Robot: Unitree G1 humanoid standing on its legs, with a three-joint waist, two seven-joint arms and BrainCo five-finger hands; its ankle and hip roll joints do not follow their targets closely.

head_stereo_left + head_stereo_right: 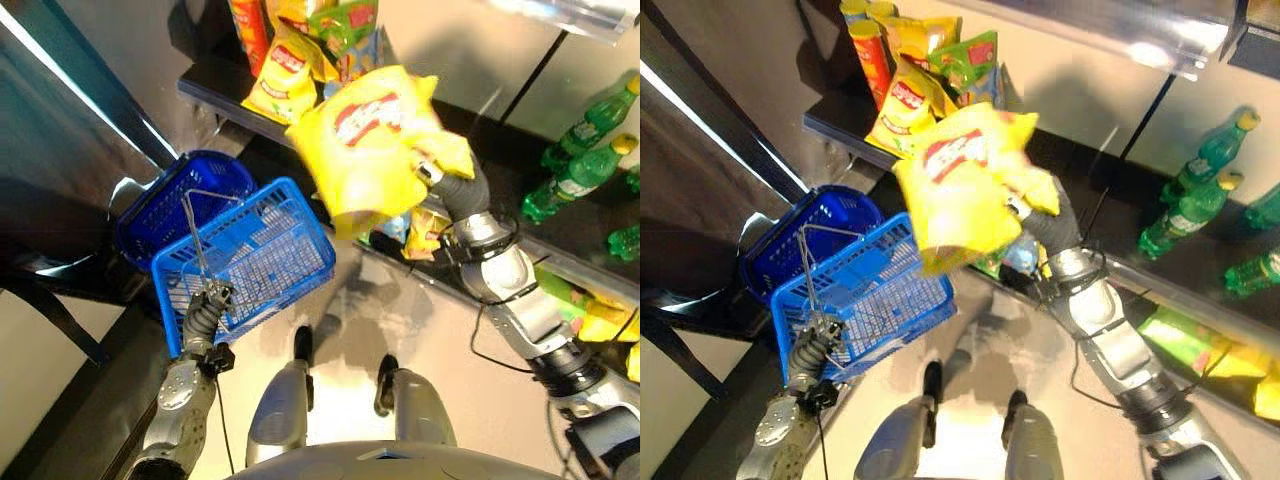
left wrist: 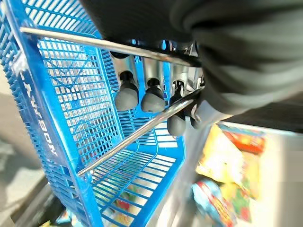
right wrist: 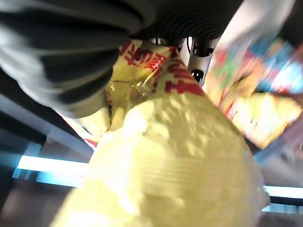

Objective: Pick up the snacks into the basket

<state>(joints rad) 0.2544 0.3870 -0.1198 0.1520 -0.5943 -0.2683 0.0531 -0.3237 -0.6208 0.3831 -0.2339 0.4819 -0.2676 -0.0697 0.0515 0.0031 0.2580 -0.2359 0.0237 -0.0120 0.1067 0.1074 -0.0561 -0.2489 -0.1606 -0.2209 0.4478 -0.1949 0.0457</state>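
My right hand (image 1: 440, 172) is shut on a large yellow bag of chips (image 1: 372, 140), held up in front of the snack shelf and just right of the basket. In the right wrist view the bag (image 3: 180, 156) bulges past my fingers (image 3: 201, 52), which pinch its crumpled end. A blue plastic basket (image 1: 262, 250) hangs low on the left by its metal handle (image 1: 197, 240). My left hand (image 1: 208, 305) is shut on that handle; the left wrist view has my fingers (image 2: 142, 97) curled around the handle bars (image 2: 137, 135). The basket tilts.
A second, darker blue basket (image 1: 165, 205) sits behind the first. The dark shelf (image 1: 215, 85) carries more yellow and green snack bags (image 1: 290, 70) and a red can (image 1: 250, 30). Green bottles (image 1: 585, 160) stand to the right. Yellow packs (image 1: 600, 320) lie on a lower shelf.
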